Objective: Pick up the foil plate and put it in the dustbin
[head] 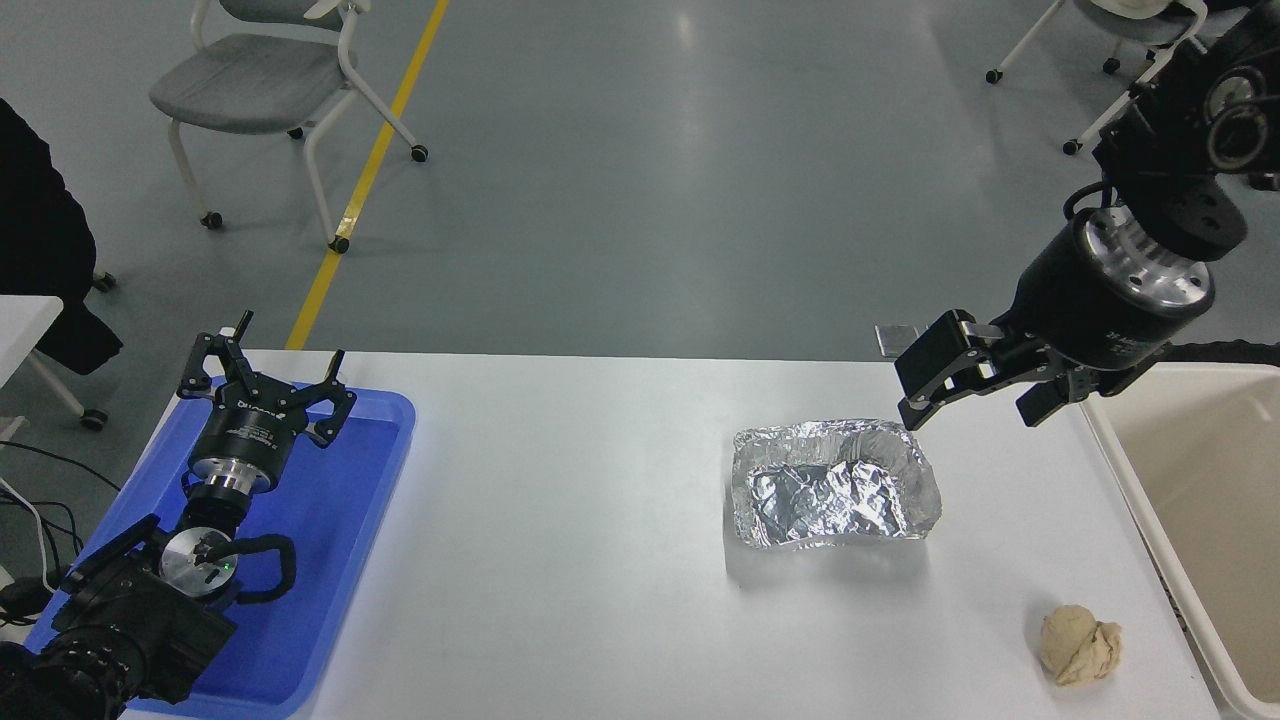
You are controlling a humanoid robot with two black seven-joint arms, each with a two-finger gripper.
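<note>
The right gripper, fingers spread and holding nothing, hangs high above the table, with the foil plate lying mid-table, the cream dustbin at the right edge, a beige paper wad nearer, and the left gripper, also spread, parked over the blue tray.

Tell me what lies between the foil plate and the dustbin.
In the head view, only bare white table separates the foil plate from the dustbin; the right tool hangs high above the table.
</note>
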